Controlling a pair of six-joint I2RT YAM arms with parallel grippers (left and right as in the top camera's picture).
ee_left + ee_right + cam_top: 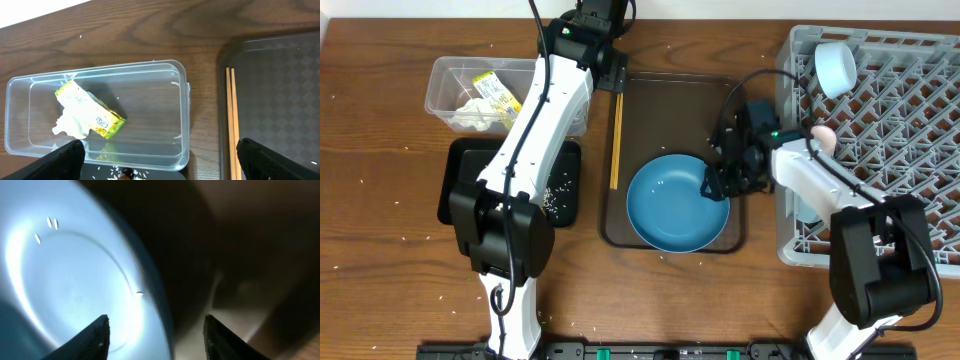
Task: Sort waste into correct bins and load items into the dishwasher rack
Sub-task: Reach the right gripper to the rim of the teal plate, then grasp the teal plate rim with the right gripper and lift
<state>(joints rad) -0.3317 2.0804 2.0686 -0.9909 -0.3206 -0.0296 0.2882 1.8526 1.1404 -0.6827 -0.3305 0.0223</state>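
Observation:
The large blue dish [672, 205] lies on the dark brown serving tray [670, 100]. My right gripper [720, 182] is open, with its fingers on either side of the dish's right rim; the right wrist view shows the gripper [157, 342] and the dish [75, 280] with a few rice grains. My left gripper [608, 62] is open and empty, high between the clear tub [450, 80] and the chopsticks [616, 135]. The left wrist view shows the gripper [160, 167] above the tub [150, 100], which holds the yellow-green wrapper [92, 112] and tissue [70, 127].
The black tray [565, 190] with loose rice [555, 195] lies below the tub, partly under my left arm. The grey rack [900, 120] at the right holds a light-blue cup [837, 68] and a pink cup [823, 137]. Rice grains are scattered on the table.

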